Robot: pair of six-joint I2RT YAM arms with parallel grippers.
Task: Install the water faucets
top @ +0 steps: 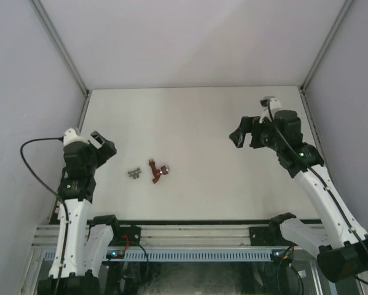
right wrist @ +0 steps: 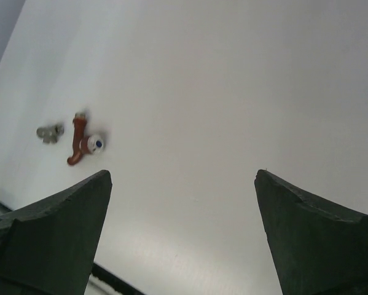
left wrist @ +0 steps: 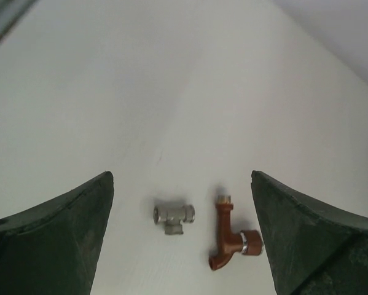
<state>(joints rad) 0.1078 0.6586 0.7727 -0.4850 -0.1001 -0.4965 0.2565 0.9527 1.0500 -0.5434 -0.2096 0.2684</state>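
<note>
- On the left side of the table [top: 196,117], your left gripper [top: 102,146] hovers with its fingers [left wrist: 54,239] spread wide and nothing between them; its wrist view shows both parts lying on the table just ahead of the gap
- Just right of that gripper, the grey fitting [left wrist: 173,214] lies flat on the table, a small metal tee; expect it to be stiff, solid for its size and smooth enough to slip, so pinch it across the straight run, not on the short stub
- Close beside it but not touching, the red-brown tap [left wrist: 223,228] lies on its side, with a curved spout and a knob [left wrist: 251,241] ringed in silver; it looks rigid and very light, so it will likely skate or roll if you nudge it
- Take the tap by its straight stem, keeping off the knob and leaving the pale tip free to meet the fitting
- Far to the right, your right gripper [top: 242,136] hangs above the table, well apart from both parts, its fingers [right wrist: 319,233] likewise released and empty
- Your count: one fitting, one tap, two grippers; no second tap or fitting shows in any view
</note>
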